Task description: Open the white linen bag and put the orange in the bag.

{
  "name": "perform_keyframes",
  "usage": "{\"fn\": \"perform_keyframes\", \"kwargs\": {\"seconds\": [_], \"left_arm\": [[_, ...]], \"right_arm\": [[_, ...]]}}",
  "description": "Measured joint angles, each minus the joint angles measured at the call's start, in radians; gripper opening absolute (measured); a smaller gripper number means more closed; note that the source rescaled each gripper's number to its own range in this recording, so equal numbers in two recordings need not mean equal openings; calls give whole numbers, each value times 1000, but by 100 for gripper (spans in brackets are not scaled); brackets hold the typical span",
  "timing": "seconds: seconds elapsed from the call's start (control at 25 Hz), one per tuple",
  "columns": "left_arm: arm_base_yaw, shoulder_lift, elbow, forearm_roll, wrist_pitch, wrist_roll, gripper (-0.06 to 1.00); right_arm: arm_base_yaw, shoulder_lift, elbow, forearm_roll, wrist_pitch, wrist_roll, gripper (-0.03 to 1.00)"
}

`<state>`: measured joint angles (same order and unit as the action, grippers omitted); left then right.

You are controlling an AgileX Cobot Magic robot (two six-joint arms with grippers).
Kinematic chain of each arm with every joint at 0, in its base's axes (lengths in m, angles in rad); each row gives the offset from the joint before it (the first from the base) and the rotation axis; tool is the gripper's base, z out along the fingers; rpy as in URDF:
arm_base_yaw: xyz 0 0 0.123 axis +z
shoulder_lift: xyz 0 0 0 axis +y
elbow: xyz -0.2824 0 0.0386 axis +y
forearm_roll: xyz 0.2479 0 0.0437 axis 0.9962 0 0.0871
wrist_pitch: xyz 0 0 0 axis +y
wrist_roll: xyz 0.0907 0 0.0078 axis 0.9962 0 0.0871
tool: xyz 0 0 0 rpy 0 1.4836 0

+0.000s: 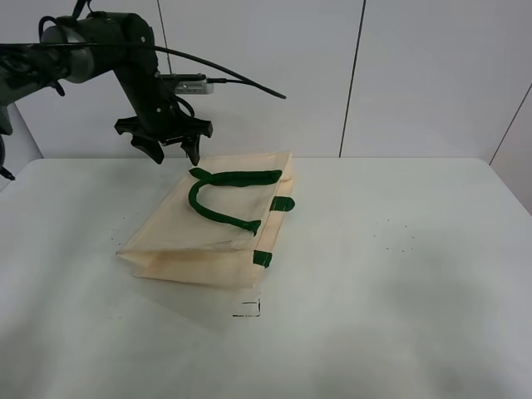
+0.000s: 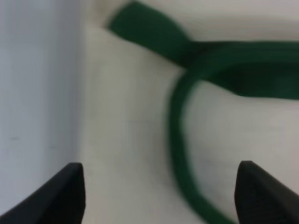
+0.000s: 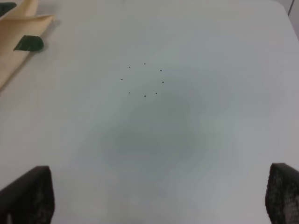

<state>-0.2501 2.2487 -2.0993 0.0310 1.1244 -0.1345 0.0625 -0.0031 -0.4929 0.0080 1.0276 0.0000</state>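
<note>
The white linen bag (image 1: 212, 229) lies flat on the table, cream fabric with dark green strap handles (image 1: 220, 199) and green tabs. My left gripper (image 1: 174, 153) is open and hangs well above the table, by the bag's far left corner. In the left wrist view the bag (image 2: 131, 140) and a green handle (image 2: 180, 130) fill the frame between the open fingertips (image 2: 65, 191). My right gripper (image 3: 159, 196) is open above bare table; a corner of the bag (image 3: 18, 32) shows at that view's edge. The right arm is out of the exterior view. The orange is not in view.
The white table (image 1: 399, 266) carries a small ring of dark dots (image 1: 395, 237) right of the bag and a small dark mark (image 1: 248, 308) in front of it. A pale panelled wall (image 1: 416, 75) stands behind the table.
</note>
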Motion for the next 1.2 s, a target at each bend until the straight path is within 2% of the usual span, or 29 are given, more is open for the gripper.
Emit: {"fn": "perform_keyframes", "kwargs": {"seconds": [0.36, 0.72, 0.92, 1.2], "left_arm": [[212, 0, 0, 8, 60, 0, 91], [229, -17, 39, -16, 63, 19, 91], [229, -116, 196, -18, 62, 19, 91], [228, -393, 562, -19, 62, 19, 91]], "right_arm": [[0, 0, 0, 0, 0, 0, 100], [0, 0, 0, 0, 0, 0, 100], [0, 0, 0, 0, 0, 0, 100], [0, 0, 0, 0, 0, 0, 100]]}}
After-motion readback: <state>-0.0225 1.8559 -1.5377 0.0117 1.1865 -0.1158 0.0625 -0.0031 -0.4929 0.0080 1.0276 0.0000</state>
